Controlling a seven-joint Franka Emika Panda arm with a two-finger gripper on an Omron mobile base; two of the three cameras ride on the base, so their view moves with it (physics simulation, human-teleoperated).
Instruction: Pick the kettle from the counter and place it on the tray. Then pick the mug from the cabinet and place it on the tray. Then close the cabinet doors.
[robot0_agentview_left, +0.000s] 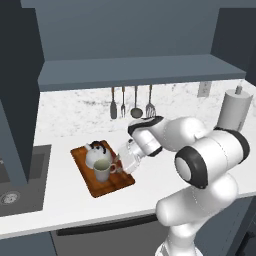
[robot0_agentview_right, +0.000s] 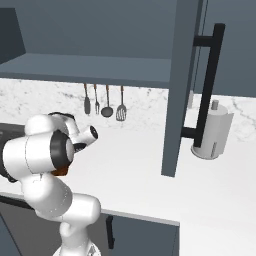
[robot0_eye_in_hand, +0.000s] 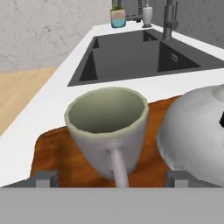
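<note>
Standing on the tray (robot0_eye_in_hand: 52, 153), mug (robot0_eye_in_hand: 107, 127) — handle between spread claw (robot0_eye_in_hand: 111, 177) fingertips.

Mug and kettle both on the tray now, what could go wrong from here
The open gripper straddles the mug handle; pulling back crookedly could snag it and tip the mug. The kettle sits close beside one fingertip and could get nudged on the tray. The cabinet door hangs open over the counter; the arm could clip it.
</note>
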